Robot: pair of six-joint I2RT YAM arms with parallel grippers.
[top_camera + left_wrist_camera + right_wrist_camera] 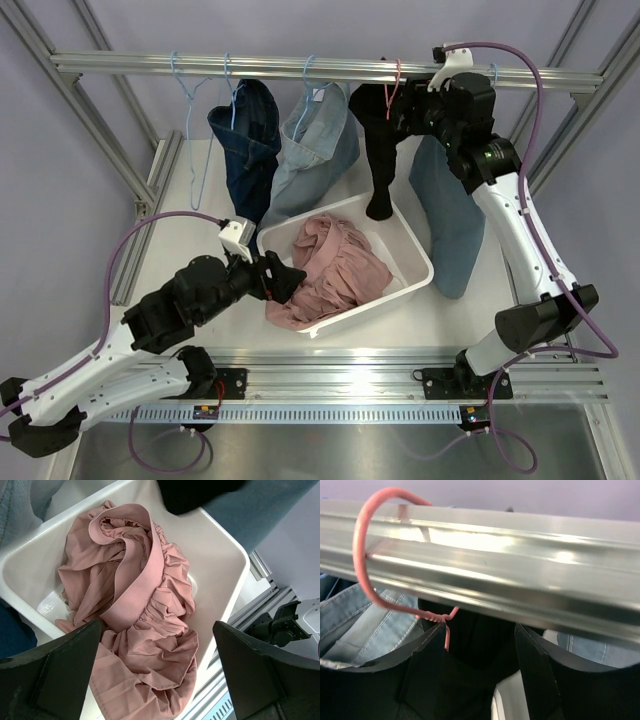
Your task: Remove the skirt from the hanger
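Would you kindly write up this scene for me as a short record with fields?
rail: metal bar across the back, pink hanger hooked over it
black skirt: on that hanger, lower end over the white bin's far edge
pink skirt: crumpled in the bin, spilling over its near rim
left tool: open, just above the pink skirt
right tool: up at the rail, jaws either side of the black skirt's top; grip unclear
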